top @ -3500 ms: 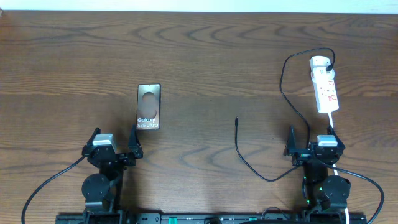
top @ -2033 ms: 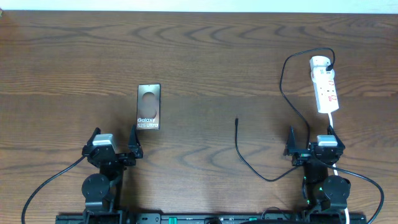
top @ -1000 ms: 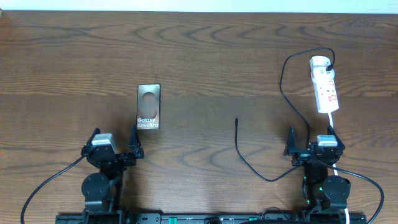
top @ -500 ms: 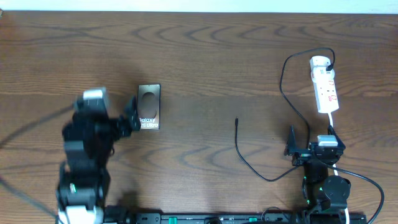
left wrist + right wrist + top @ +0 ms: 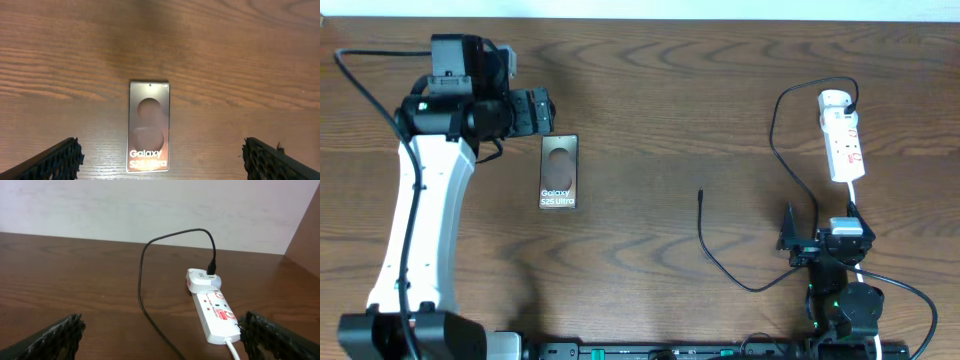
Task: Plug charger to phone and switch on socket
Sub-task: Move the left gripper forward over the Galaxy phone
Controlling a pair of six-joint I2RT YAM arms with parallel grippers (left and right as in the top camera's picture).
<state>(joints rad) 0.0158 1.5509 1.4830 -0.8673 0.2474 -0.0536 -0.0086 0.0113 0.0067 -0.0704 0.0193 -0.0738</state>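
Observation:
The phone [image 5: 558, 172] lies flat at mid-left on the table, its "Galaxy S25 Ultra" lettering on the near end. My left gripper [image 5: 534, 108] hovers open just beyond the phone's far end. In the left wrist view the phone [image 5: 149, 125] sits between and below the wide-apart fingers [image 5: 57, 160], untouched. The white socket [image 5: 842, 140] lies at the far right. The charger cable [image 5: 775, 140] loops from it, and its connector tip [image 5: 700, 194] rests at mid-table. My right gripper [image 5: 818, 230] waits open near the front edge, facing the socket [image 5: 215, 311], empty.
The charger's white plug block [image 5: 202, 278] sits in the far end of the socket. A white cord [image 5: 234, 350] leaves the socket's near end toward the right arm. A pale wall [image 5: 150, 205] runs behind the table's far edge.
The left arm has lifted off its rest spot at the front and swung forward and up, so its gripper now hangs over the phone's far end. The right arm, the phone and the cable have not moved.

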